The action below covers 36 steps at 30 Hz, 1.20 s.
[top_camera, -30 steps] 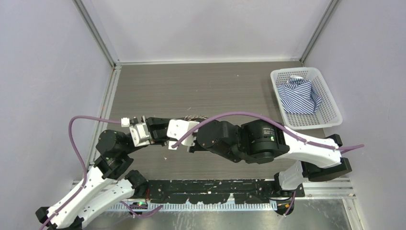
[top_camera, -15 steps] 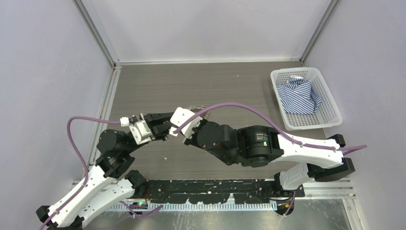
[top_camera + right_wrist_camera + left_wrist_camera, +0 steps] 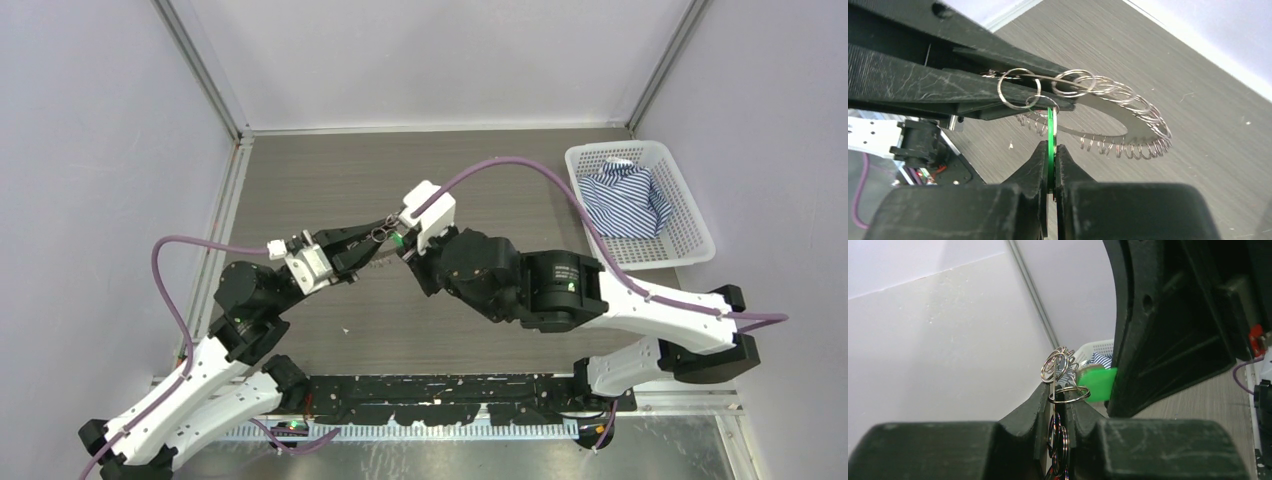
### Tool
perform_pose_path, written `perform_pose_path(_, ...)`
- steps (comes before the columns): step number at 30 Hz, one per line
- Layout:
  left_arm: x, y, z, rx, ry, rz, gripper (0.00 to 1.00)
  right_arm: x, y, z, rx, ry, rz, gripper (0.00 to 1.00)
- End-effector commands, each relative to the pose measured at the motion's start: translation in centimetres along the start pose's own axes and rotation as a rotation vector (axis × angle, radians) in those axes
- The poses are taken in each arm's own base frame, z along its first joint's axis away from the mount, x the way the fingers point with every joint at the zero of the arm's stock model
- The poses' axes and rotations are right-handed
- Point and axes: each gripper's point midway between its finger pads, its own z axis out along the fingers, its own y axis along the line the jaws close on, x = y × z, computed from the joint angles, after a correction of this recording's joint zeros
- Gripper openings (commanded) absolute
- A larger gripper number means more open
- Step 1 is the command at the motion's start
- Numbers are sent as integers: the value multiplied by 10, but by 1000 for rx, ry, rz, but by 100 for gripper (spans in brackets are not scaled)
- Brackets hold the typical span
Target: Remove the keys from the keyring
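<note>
Above the desk: both arms meet in mid-air over the desk (image 3: 450,170), left claw (image 3: 378,240) and right claw (image 3: 400,243) nose to nose, the keys (image 3: 381,231) a small glint between them, lifted off the wood.
Far right corner: basket (image 3: 690,235) with a striped cloth (image 3: 625,200), well apart from the action and playing no part.
Left wrist, claw: fingers together, pinched on the thin wire of the keyring (image 3: 1068,400); small silver loops poke up just above the tips.
Left wrist, colour: the green key (image 3: 1096,384) juts out just beside the ring, its far end hidden behind the big black right claw.
Right wrist, claw: clamped edge-on onto the green key's head, jaws tight on both faces.
Right wrist, bunch: small silver wire rings fan out behind in an arc, hanging from the ring the left claw pins.
Progress: early going, by my reading. The green key looks threaded, the whole fan is on the ring, and I can make out no freed key.
Left to do: work the green one off.
</note>
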Motion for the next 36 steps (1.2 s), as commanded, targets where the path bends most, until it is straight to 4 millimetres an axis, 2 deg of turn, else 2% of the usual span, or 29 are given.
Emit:
perform_pose_path(1,-14,8,3,-21,-48,88,0,-34,-11,-12,-54,-124,287,1)
perform_pose_path(6,-11,8,8,-9,-22,141,0,-29,-12,-11,-103,-120,365,1)
perform_pose_path(19,-16,2,26,17,16,328,0,-19,-20,-12,-103,-126,352,1)
perform_pose_path(26,-17,-4,35,29,36,429,0,-21,-27,-16,-89,-162,371,1)
perform_pose_path(36,-26,11,41,-42,41,527,0,-17,-31,-22,-91,-177,388,1)
